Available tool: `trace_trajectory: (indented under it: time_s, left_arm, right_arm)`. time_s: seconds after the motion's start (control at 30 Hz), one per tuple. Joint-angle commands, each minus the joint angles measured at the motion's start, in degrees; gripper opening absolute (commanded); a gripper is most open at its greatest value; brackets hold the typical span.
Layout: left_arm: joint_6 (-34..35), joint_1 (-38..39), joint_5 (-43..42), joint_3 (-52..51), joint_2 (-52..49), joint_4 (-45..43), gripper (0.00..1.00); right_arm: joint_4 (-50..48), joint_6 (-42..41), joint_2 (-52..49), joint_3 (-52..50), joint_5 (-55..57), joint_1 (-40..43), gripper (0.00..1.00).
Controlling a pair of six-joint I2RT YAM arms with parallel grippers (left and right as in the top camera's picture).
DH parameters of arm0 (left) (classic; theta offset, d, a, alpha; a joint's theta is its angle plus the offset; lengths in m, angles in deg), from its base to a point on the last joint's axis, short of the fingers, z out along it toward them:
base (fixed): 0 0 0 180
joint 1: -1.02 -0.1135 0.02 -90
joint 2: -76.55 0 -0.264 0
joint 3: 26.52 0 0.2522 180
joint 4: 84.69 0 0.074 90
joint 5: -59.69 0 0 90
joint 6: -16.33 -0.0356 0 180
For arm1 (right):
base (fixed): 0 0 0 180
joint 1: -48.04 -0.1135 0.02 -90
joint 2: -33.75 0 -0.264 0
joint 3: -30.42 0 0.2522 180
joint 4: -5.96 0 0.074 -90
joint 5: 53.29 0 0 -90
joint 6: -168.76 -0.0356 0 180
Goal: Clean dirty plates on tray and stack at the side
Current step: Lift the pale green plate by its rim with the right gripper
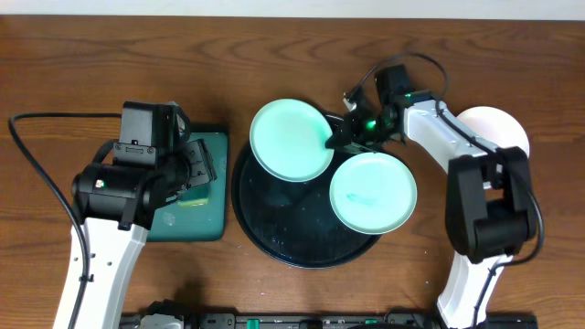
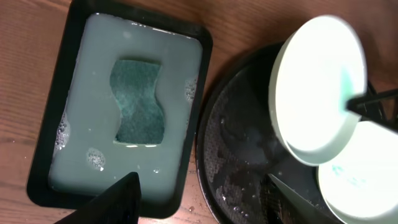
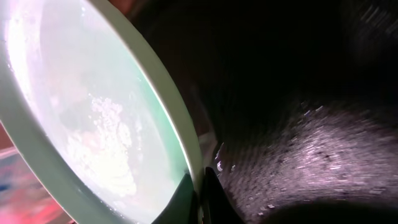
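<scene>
One dark wooden table [image 1: 274,37] carries the wet black tray [image 1: 283,224]. Left of the tray, your left gripper [image 1: 199,169] hangs open over a soapy basin [image 1: 215,219]. Your right gripper [image 1: 340,137] clamps a mint plate [image 1: 291,139] over the tray's upper-left rim; a second mint plate [image 1: 373,192] overlaps its right rim.

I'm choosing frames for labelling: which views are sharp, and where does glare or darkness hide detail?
Overhead: sharp, evenly lit, though the white plate looks washed out. Left wrist: sharp; the sponge shows clearly in cloudy water. Right wrist: the green plate is blurred and overexposed, the tray largely lost in darkness.
</scene>
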Motion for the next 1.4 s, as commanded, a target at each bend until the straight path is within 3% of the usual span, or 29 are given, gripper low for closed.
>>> trace_trajectory:
  time_s: [0.0, 0.33, 0.47, 0.73, 0.9, 1.07, 1.2, 1.37]
  left_arm:
    - [-0.52, 0.17, 0.26, 0.9, -0.24, 0.44, 0.62]
    - [-0.52, 0.17, 0.26, 0.9, -0.28, 0.37, 0.62]
    - [-0.52, 0.17, 0.26, 0.9, -0.28, 0.37, 0.62]
    - [-0.52, 0.17, 0.26, 0.9, -0.28, 0.39, 0.62]
    - [-0.52, 0.17, 0.26, 0.9, -0.28, 0.39, 0.62]
    - [-0.52, 0.17, 0.26, 0.9, -0.28, 0.42, 0.62]
    - [-0.52, 0.17, 0.26, 0.9, -0.28, 0.44, 0.62]
    - [-0.52, 0.17, 0.26, 0.9, -0.28, 0.7, 0.62]
  right_arm:
    - [-0.52, 3.3, 6.97, 1.07, 8.35, 0.39, 0.02]
    - [9.18, 5.05, 21.38, 1.07, 35.65, 0.22, 0.01]
    - [14.64, 4.96, 24.92, 1.07, 40.87, 0.22, 0.02]
    - [34.67, -0.5, 25.83, 1.05, 36.68, 0.22, 0.02]
    - [43.12, 8.72, 25.07, 0.98, 19.69, 0.07, 0.02]
    - [40.65, 13.03, 24.94, 0.94, 7.28, -1.09, 0.02]
    - [31.82, 13.53, 24.94, 0.94, 0.11, -2.19, 0.02]
    - [18.16, 10.27, 24.94, 0.94, 4.72, -2.82, 0.02]
